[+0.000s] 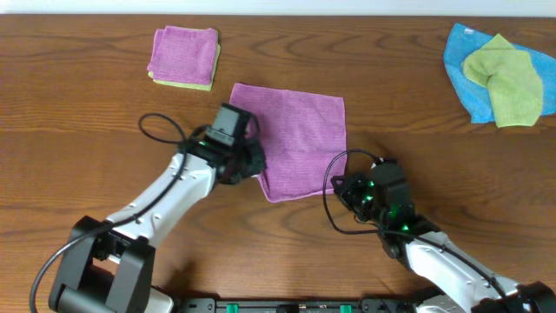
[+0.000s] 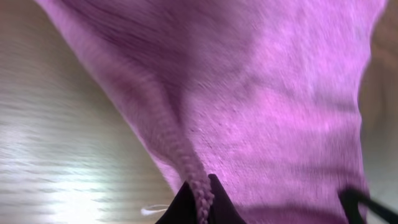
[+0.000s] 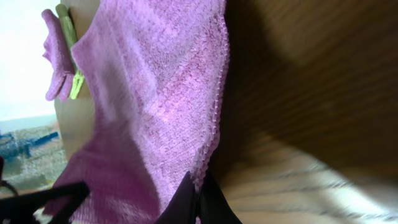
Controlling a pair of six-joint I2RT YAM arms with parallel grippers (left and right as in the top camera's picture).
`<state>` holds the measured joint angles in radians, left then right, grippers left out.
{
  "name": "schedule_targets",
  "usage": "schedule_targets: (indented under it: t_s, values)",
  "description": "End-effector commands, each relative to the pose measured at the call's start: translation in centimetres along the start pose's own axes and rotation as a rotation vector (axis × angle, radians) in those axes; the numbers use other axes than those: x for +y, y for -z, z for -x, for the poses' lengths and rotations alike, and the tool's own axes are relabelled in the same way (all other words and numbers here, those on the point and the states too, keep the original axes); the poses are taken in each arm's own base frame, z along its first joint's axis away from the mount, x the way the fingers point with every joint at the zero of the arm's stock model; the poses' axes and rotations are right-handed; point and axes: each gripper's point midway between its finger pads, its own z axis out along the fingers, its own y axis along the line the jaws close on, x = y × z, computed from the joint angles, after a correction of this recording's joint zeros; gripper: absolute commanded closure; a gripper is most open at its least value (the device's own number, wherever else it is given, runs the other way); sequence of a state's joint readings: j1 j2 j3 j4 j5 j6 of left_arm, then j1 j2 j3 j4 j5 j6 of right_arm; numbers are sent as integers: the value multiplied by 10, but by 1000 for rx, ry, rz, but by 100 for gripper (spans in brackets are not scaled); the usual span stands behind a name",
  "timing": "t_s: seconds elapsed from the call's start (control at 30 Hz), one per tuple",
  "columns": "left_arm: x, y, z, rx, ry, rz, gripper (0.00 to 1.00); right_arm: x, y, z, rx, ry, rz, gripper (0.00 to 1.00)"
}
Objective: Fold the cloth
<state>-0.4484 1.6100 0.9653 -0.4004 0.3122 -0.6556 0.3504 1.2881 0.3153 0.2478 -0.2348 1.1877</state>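
Note:
A purple cloth [image 1: 300,139] lies spread near the middle of the wooden table. My left gripper [image 1: 250,165] is shut on the cloth's near left edge; in the left wrist view the stitched hem [image 2: 186,168] runs down between my left fingertips [image 2: 203,208]. My right gripper [image 1: 347,184] is shut on the cloth's near right corner; in the right wrist view the cloth [image 3: 155,106] hangs away from my right fingertips [image 3: 198,196], which pinch its hem. Both held edges are lifted off the table.
A folded purple cloth on a green one [image 1: 183,56] lies at the back left, also in the right wrist view [image 3: 62,56]. A heap of blue and green cloths [image 1: 501,74] lies at the back right. Cables loop beside both wrists.

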Motion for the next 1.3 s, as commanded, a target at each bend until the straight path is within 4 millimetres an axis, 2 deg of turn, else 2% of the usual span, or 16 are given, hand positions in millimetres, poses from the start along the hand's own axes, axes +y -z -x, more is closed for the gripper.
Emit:
schedule_targets:
  t_s: [0.0, 0.13, 0.3, 0.47, 0.7, 0.93, 1.13, 1.27]
  values:
    - [-4, 4, 3, -34, 1, 25, 94, 6, 3, 11, -7, 87, 19, 98]
    - [13, 5, 0, -35, 11, 105, 94, -4, 6, 22, -24, 93, -7, 98]
    - [18, 5, -6, -13, 18, 127, 94, -7, 9, 33, -37, 148, -17, 99]
    - [22, 6, -10, 2, 23, 144, 94, 5, 11, 36, -19, 150, 27, 98]
    - [23, 6, 0, -50, 60, 154, 94, 20, 12, 39, -16, 161, 65, 98]
    - [-2, 5, 13, -88, 59, 44, 94, 48, 15, 54, -86, 207, 154, 98]
    - [0, 17, 34, -128, 89, 45, 94, 40, 16, 67, -160, 265, 101, 98]
    - [13, 25, 46, -139, 137, 65, 94, 13, 13, 61, -132, 247, -10, 98]
